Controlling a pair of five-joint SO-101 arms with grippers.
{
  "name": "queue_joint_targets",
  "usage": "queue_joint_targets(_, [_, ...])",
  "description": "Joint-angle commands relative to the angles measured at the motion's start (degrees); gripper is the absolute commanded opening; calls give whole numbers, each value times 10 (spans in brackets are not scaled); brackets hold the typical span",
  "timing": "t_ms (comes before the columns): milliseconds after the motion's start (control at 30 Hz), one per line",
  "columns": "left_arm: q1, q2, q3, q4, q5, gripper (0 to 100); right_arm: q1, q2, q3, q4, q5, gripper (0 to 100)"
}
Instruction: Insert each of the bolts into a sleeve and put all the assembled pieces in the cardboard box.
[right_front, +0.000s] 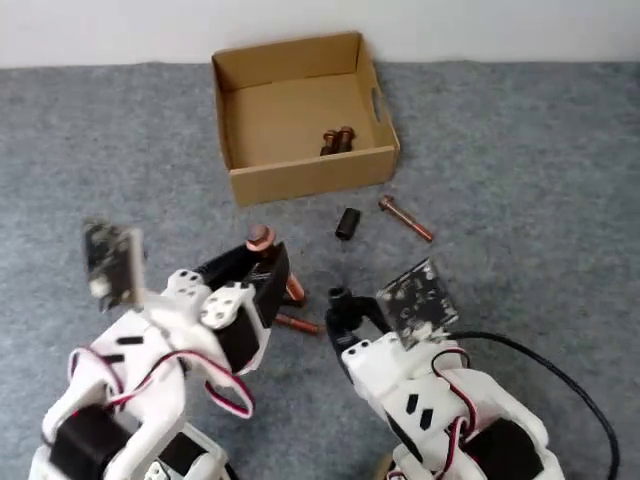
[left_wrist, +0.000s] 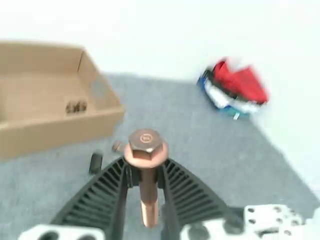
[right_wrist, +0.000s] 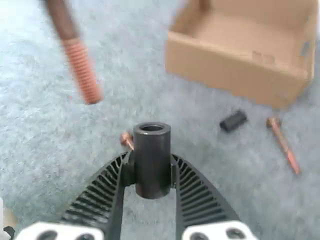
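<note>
My left gripper (left_wrist: 145, 175) is shut on a copper bolt (left_wrist: 145, 150), hex head up and shank hanging down between the fingers. In the high view this gripper (right_front: 268, 268) sits left of centre with the bolt (right_front: 262, 239). My right gripper (right_wrist: 151, 170) is shut on a black sleeve (right_wrist: 151, 152), held upright with its bore facing up. The held bolt's threaded tip (right_wrist: 82, 75) hangs beside the sleeve and above it, apart from it. The right gripper (right_front: 340, 306) stands just right of the left one. The cardboard box (right_front: 300, 178) holds two assembled pieces (right_front: 336, 140).
A loose black sleeve (right_front: 347, 222) and a loose bolt (right_front: 405, 218) lie on the grey carpet in front of the box. Another bolt (right_front: 297, 323) lies between the two grippers. A red and blue object (left_wrist: 232, 90) sits far off by the wall.
</note>
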Motion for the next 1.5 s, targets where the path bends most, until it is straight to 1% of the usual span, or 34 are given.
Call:
queue_joint_targets(0, [-4, -45, 19, -51, -5, 6, -38, 4, -4, -39, 33, 8])
queue_joint_targets(67, [-4, -63, 38, -60, -5, 6, -51, 5, -4, -55, 38, 8])
queue_joint_targets(233, [-4, -91, 73, -69, -2, 6, -63, 5, -4, -63, 84, 8])
queue_joint_targets(433, [-4, -98, 80, -68, 26, 6, -64, 5, -5, -66, 87, 8])
queue_joint_targets(667, [1, -97, 76, -63, 27, 6, -62, 6, -5, -67, 87, 8])
queue_joint_targets(900, [49, -99, 76, -4, 27, 6, -61, 6, -4, -87, 88, 8])
queue_joint_targets(1067, [54, -95, 94, 18, 23, 6, -61, 6, -4, -87, 88, 8])
queue_joint_targets(1167, [74, -98, 123, 37, -2, 9, -61, 6, -4, -87, 88, 8])
queue_joint_targets(1200, [80, -99, 128, 42, -5, 18, -61, 6, -4, -87, 88, 8])
queue_joint_targets(1267, [83, -97, 130, 52, -9, 85, -61, 5, -5, -87, 88, 8])
queue_joint_targets(1367, [82, -95, 129, 71, -25, 257, -61, 3, -5, -87, 98, 8])
queue_joint_targets(1400, [81, -95, 128, 79, -31, 298, -61, 2, -5, -87, 108, 8])
queue_joint_targets(1467, [80, -95, 123, 97, -33, 321, -61, 1, -5, -87, 120, 8])
